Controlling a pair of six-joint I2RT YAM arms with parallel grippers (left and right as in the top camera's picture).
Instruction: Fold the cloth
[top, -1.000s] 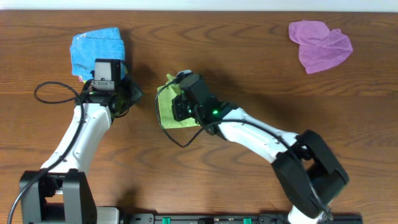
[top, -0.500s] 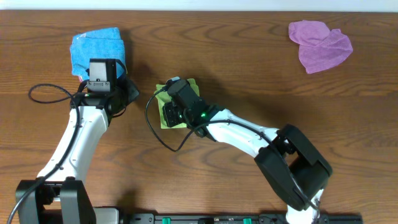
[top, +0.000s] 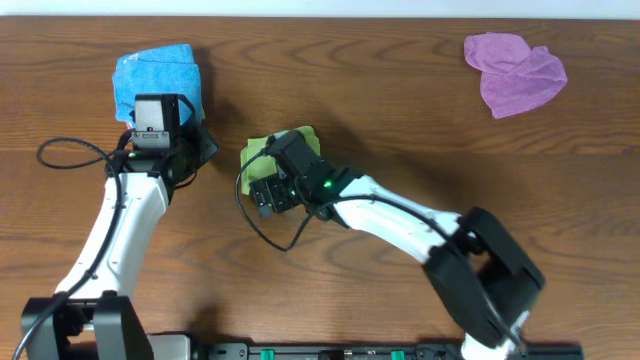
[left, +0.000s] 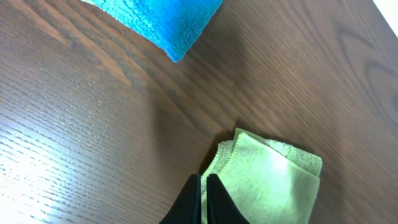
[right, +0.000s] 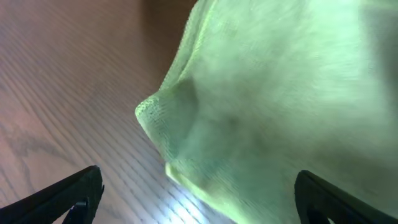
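Note:
The lime-green cloth (top: 256, 150) lies folded into a small packet on the wooden table, left of centre. My right gripper (top: 268, 190) hangs over its near edge with the wrist body covering much of it. In the right wrist view the cloth (right: 280, 93) fills much of the frame, and the right gripper (right: 199, 199) is open with its fingertips (right: 68, 196) far apart and nothing between them. My left gripper (top: 203, 148) sits just left of the cloth. In the left wrist view it (left: 204, 200) is shut and empty, its tips at the edge of the cloth (left: 273, 180).
A bright blue folded cloth (top: 155, 78) lies at the back left, right behind my left wrist, and shows as a corner (left: 168, 18) in the left wrist view. A crumpled purple cloth (top: 515, 72) lies at the back right. Bare wood (top: 420, 120) lies between them.
My right gripper has opened and let go of the green cloth, which now rests folded on the table. The left arm has drawn slightly to the left, still shut.

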